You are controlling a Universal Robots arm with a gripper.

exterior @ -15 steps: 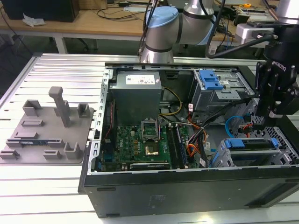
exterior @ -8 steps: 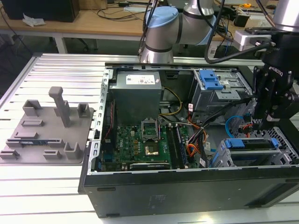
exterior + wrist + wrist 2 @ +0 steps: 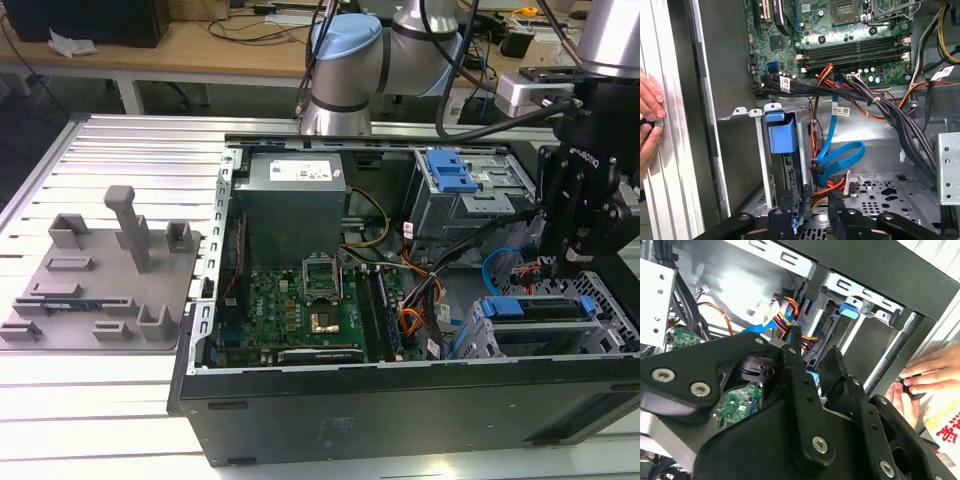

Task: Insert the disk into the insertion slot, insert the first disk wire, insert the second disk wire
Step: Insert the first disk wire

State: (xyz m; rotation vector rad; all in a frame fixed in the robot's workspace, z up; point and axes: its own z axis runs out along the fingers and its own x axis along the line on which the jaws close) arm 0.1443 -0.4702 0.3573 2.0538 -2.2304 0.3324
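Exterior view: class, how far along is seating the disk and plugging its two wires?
Seemingly done: the silver hard drive in its blue plastic caddy lies in the low grey perforated metal bay. In hand: the black gripper hangs above it, beside a blue flat cable and orange wires. Left: apparently both; I cannot tell whether either is plugged.

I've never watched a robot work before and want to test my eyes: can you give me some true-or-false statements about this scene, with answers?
1. The computer case lies open, its motherboard showing. True.
2. The tool hangs over the grey tray. False: it is at the case's end on the exterior view's right, above the insertion slot.
3. A person's hand is beside the case. True.
4. The disk lies on the grey tray. False: it sits in the insertion slot.
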